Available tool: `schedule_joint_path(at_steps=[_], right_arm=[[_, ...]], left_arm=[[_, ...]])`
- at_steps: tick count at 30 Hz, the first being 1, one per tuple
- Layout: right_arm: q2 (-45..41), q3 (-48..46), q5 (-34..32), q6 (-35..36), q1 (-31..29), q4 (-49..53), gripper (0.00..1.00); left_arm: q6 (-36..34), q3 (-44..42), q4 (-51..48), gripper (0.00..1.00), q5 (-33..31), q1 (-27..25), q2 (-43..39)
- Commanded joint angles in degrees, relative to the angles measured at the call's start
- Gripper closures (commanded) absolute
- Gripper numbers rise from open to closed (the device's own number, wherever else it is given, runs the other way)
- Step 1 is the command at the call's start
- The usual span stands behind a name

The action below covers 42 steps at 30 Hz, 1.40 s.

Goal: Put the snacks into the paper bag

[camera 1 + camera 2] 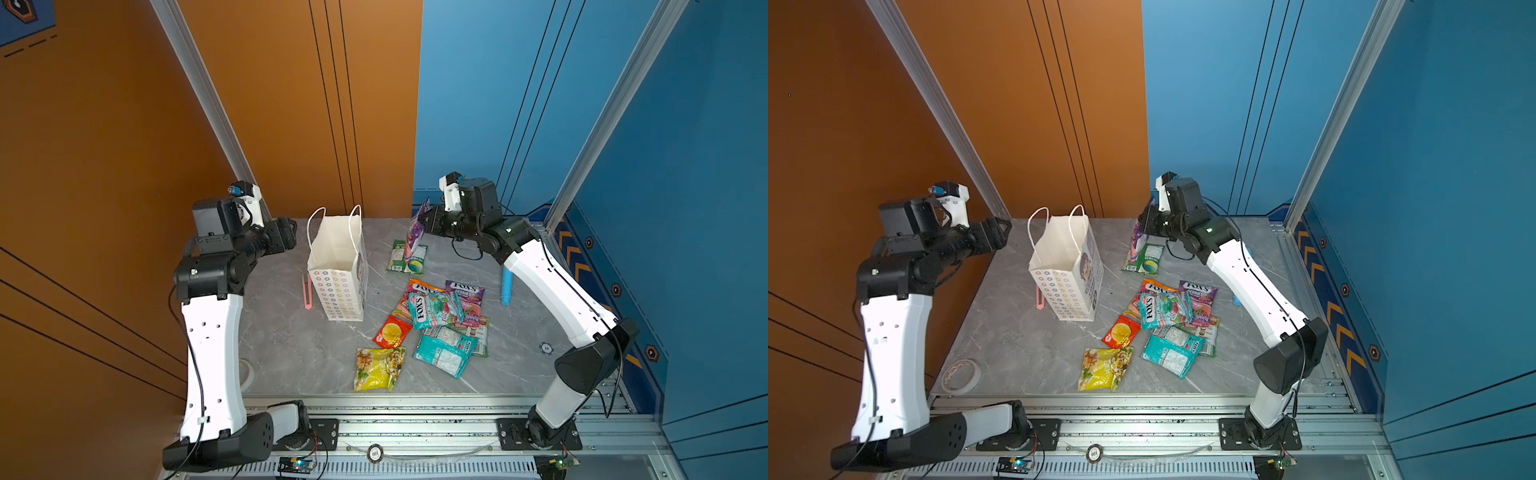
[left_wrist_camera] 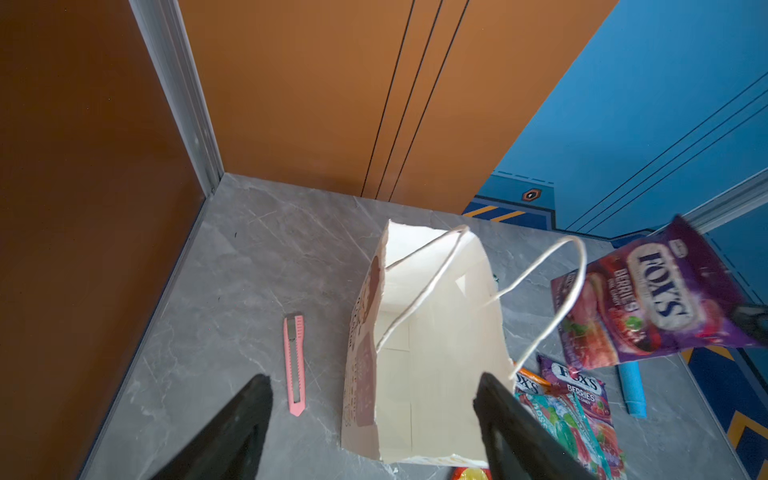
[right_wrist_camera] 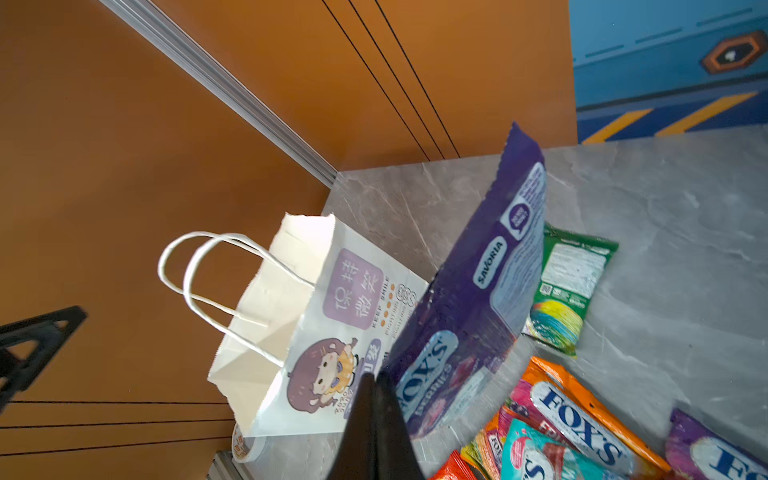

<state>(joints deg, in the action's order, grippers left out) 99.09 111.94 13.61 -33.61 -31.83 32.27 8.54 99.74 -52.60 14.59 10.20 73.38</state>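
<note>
Leftmost, held left fingers (image 2: pixel 232 436) spread, empty, near upright bag (image 1: pixel 338 286), likely to steady it. Pinched purple packet (image 1: pixel 415 235) in clamped right fingers (image 3: pixel 374 428), aloft beside bag for dropping in; had other snacks (image 1: pixel 440 320) on tabletop (image 1: pixel 291 353).

Pink cutter (image 2: pixel 294 365), blue cylinder (image 1: pixel 506 286), tape roll (image 1: pixel 960 376)

Matt paper bag (image 1: pixel 338 291), glossy plastic snacks (image 1: pixel 434 309)

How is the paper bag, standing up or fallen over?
Standing up. The paper bag rests on its base on the table, its open mouth facing up.
</note>
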Motion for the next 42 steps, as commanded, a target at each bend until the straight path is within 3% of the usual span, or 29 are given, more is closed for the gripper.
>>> schedule_joint_path(at_steps=[1, 6, 10, 15, 22, 34, 42], right_arm=[[2.5, 5.9, -1.8, 2.1, -1.2, 0.0, 1.0], [6.2, 14.9, -2.3, 2.1, -2.5, 0.1, 1.0], [9.7, 21.5, -2.4, 2.1, -3.4, 0.1, 1.0], [12.6, 27.1, -2.7, 2.0, -4.0, 0.1, 1.0], [13.0, 28.2, -4.1, 1.6, -4.5, -4.3, 1.0], [18.6, 34.4, -5.8, -0.1, -4.8, -15.4, 1.0], [24.9, 37.5, -8.1, -4.1, -5.8, -27.8, 1.0]], left_arm=[[-0.4, 0.5, -7.2, 0.26, 6.1, 0.2, 2.4], [-2.5, 1.6, -12.2, 0.28, 5.2, -0.4, 4.9], [-4.4, 1.3, -15.4, 0.29, -0.2, -1.4, 6.5], [-5.3, 1.1, -16.3, 0.3, -2.3, -4.0, 8.6], [-5.6, 3.7, -16.3, 0.36, -5.8, -6.3, 13.3], [-6.1, 5.3, -16.3, 0.6, -5.8, -6.6, 17.8], [-5.3, 6.2, -16.2, 0.83, -3.8, -7.4, 19.1]])
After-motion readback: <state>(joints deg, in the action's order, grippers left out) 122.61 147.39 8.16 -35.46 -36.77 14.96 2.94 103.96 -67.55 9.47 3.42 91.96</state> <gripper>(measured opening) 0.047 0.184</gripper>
